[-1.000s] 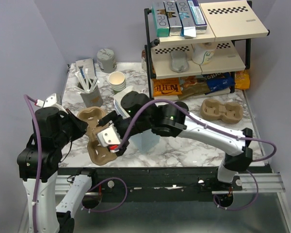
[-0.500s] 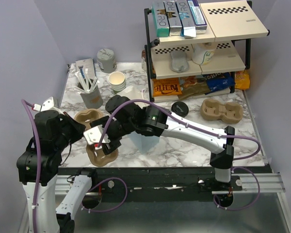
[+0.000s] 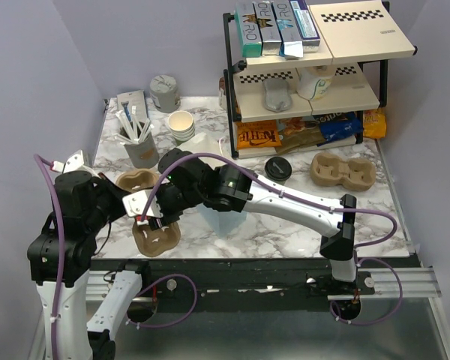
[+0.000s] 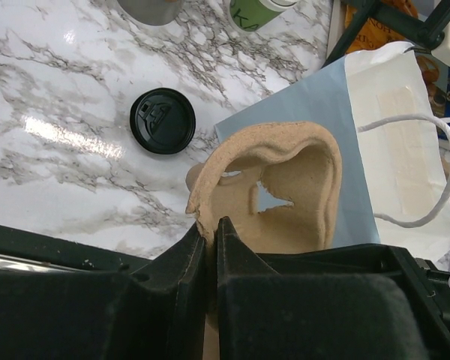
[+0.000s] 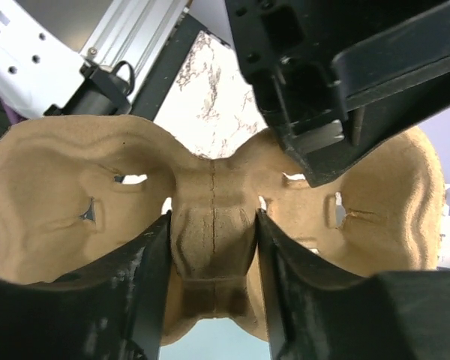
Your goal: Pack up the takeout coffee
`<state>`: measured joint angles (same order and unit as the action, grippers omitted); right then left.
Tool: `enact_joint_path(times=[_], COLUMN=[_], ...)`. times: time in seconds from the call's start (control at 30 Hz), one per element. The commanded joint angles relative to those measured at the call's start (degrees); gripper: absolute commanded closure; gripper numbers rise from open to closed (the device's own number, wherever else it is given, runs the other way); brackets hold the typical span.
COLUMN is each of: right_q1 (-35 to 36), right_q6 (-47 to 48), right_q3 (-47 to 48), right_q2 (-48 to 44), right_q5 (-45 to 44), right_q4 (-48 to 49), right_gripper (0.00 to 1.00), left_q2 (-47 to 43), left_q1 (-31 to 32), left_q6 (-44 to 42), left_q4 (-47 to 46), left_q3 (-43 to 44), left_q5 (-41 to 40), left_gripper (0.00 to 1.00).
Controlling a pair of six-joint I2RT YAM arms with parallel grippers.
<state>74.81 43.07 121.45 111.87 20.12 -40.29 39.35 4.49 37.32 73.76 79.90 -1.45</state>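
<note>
Near-left corner of the bench [image 3: 285, 234]: a pulp cup carrier [image 3: 154, 238] is held off the marble, one lobe by the near edge, the other lobe toward the left edge. At the carrier's rim the left gripper [image 4: 211, 225] is clenched, jaws almost together with the thin pulp edge pinched between them. Reaching across from the right side, the right gripper [image 5: 212, 217] grasps the carrier's centre bridge; both fingers [image 5: 146, 285] lie against the flanks of the bridge, no gap showing. Past the carrier, in the left wrist view, a flat-looking black lid [image 4: 163, 121] lies on the marble, close to but not touching a paper bag [image 4: 394, 142], part blue, part white, standing upright with a white cord handle. From above, the bag's blue part shows mid-bench under the right arm. Further back, the takeout coffee [image 3: 278, 168] stands upright on the bench right of centre, black lid on, just in front of the rack's bottom shelf, near a second carrier [image 3: 343, 171] on its right; well apart from both grippers, touched by neither. Far-left area: a grey holder [image 3: 142, 152] with white sticks, a stack of lidless cups [image 3: 181, 125] behind it, a grey cup [image 3: 165, 93] at the far edge. Far-right corner: a black-framed rack [image 3: 307, 82], boxes on top, snack packets at the bottom
</note>
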Motion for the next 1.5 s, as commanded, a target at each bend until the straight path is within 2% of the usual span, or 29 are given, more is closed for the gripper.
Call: enact_joint_path(times=[0.0, 0.1, 0.13, 0.17, 0.23, 0.3, 0.37, 0.47, 0.53, 0.57, 0.73, 0.83, 0.97, 1.17, 1.47], right_q1=[0.6, 0.6, 0.6, 0.69, 0.6, 0.6, 0.52, -0.01, -0.62, -0.97, -6.07, -10.37, -15.56, -20.48, -23.3], right_q6=[-2.99, -2.64, -2.38, -2.29, -1.41, 0.34, 1.57, 2.37, 2.63, 2.63, 0.27, -2.02, -2.64, 1.57, 11.76], right_q3=[-0.68, -2.18, -2.44, -3.14, -3.93, -5.69, -6.83, -7.02, -7.1, -7.28, -6.32, -5.26, -6.57, -8.33, -6.84], right_q2=[-0.16, -1.57, -2.27, -2.71, -3.76, -5.87, -8.41, -10.53, -12.81, -13.69, -18.17, -19.41, -20.9, -20.82, -16.52], right_q5=[-2.63, -4.38, -4.73, -5.43, -6.58, -8.16, -9.65, -9.75, -8.44, -7.04, -1.15, 3.69, 7.64, 6.86, 3.79], right_q4=[4.69, 5.66, 5.66, 5.66, 5.75, 5.75, 6.1, 6.45, 6.37, 6.63, 8.56, 9.53, 9.8, 5.32, -6.72], right_gripper=[0.49, 0.56, 0.55, 0.55, 0.55, 0.55, 0.55, 0.55, 0.55, 0.55, 0.55, 0.55, 0.54, 0.54, 0.54], left_q2=[-0.68, -1.03, -1.03, -1.29, -1.3, -1.47, -1.47, -1.12, -1.03, -0.95, -0.07, 0.46, 0.37, 3.26, 6.7], left_q1=[-0.45, -0.36, -0.36, -0.36, -0.36, -0.36, -0.36, -0.36, -0.36, -0.36, -0.36, -0.36, -0.36, -0.27, 0.34], left_q6=[-0.49, -0.76, -0.85, -0.93, -1.2, -1.29, -1.11, 0.03, 0.9, 1.26, 1.53, 2.58, 6.0, 9.79, 10.23], left_q4=[-1.69, -1.77, -1.86, -2.04, -2.13, -2.3, -2.21, -2.47, -3.35, -4.05, -3.71, -6.6, -16.76, -29.18, -33.76], left_q3=[-0.62, 0.25, 0.52, 0.7, 1.83, 4.11, 6.31, 11.32, 13.7, 14.14, 15.82, 11.44, 2.82, -6.59, -9.76], left_q5=[0.4, 0.4, 0.57, 0.84, 1.37, 1.45, 1.37, 1.45, 4.7, 5.4, 2.51, 6.1, 15.15, 27.1, 30.54], left_gripper=[0.73, 0.62, 0.55, 0.37, 0.27, 0.12, 0.06, 0.05, 0.05, 0.01, 0.01, 0.01, 0.01, 0.01, 0.01])
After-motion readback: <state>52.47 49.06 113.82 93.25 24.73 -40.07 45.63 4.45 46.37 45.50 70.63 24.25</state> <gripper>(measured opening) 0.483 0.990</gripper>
